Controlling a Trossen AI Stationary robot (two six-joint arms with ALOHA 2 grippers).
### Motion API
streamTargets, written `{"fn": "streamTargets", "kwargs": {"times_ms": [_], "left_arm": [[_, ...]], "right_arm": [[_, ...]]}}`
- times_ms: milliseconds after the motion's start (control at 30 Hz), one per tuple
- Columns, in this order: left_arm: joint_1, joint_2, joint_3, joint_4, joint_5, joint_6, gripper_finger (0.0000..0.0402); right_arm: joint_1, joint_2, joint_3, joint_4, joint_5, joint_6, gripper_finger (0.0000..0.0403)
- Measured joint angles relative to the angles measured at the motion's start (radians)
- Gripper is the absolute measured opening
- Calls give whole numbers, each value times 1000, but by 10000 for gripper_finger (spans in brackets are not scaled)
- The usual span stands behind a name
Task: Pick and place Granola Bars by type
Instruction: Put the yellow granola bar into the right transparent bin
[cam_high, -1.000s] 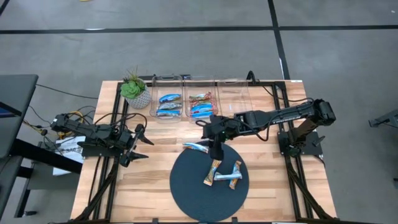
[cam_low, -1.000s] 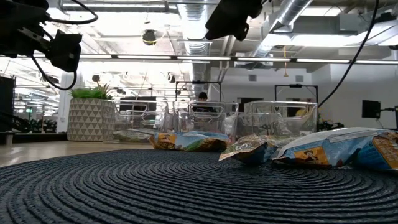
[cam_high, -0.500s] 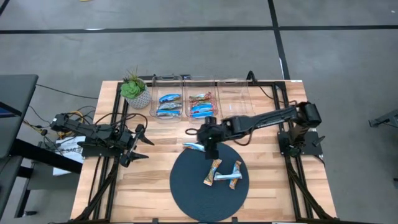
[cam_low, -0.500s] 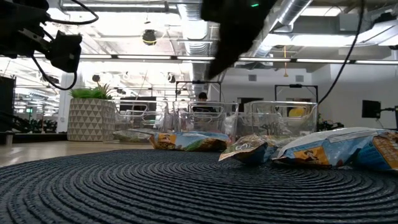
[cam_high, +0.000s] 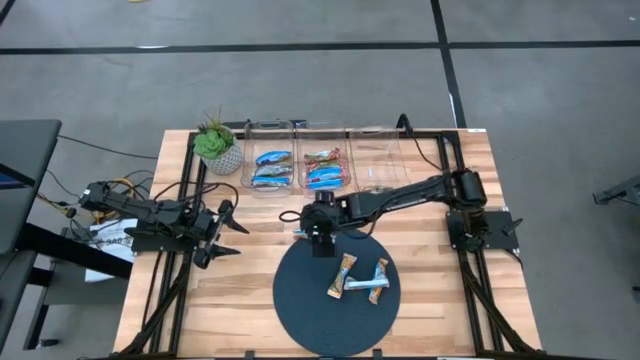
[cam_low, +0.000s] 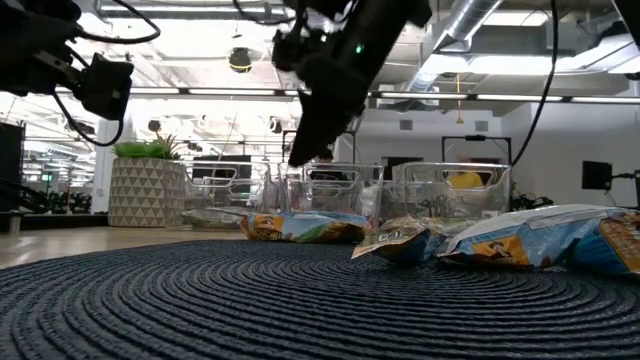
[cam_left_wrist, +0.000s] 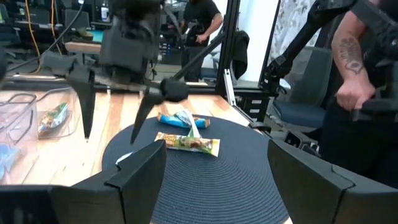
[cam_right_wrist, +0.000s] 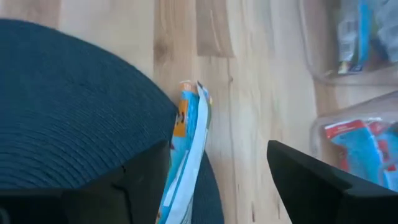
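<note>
The right pincer (cam_high: 318, 240) hangs wide open and empty over a blue bar (cam_right_wrist: 186, 146) lying half off the mat (cam_high: 300, 300) at its eleven o'clock edge; closing off-centre could flick it across the desk (cam_high: 460, 300)

The round mat (cam_high: 310, 310) is dark blue-black with a ribbed concentric weave. The granola bar (cam_right_wrist: 186, 143) at its edge is bright blue, white and orange. The table (cam_high: 180, 300) is pale striped wood, and the plant pot (cam_low: 147, 192) carries a grey-white triangle pattern.
</note>
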Motion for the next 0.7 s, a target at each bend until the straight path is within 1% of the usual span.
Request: {"fn": "streamTargets", "kwargs": {"times_ms": [367,467,533,600,667,700], "left_arm": [[0,0,0,0,1,0,274],[0,0,0,0,1,0,274],[0,0,0,0,1,0,274],[0,0,0,0,1,0,274],[0,0,0,0,1,0,274],[0,0,0,0,1,0,274]], "right_arm": [[-6,13,-8,1,-6,1,264],[-6,43,-5,16,-6,3,264],[-5,52,-11,-21,-18,11,264],[-3,78,2,25,-30,24,264],[-3,82,-6,-11,-33,27,264],[-3,88,-7,-1,-33,27,264]]}}
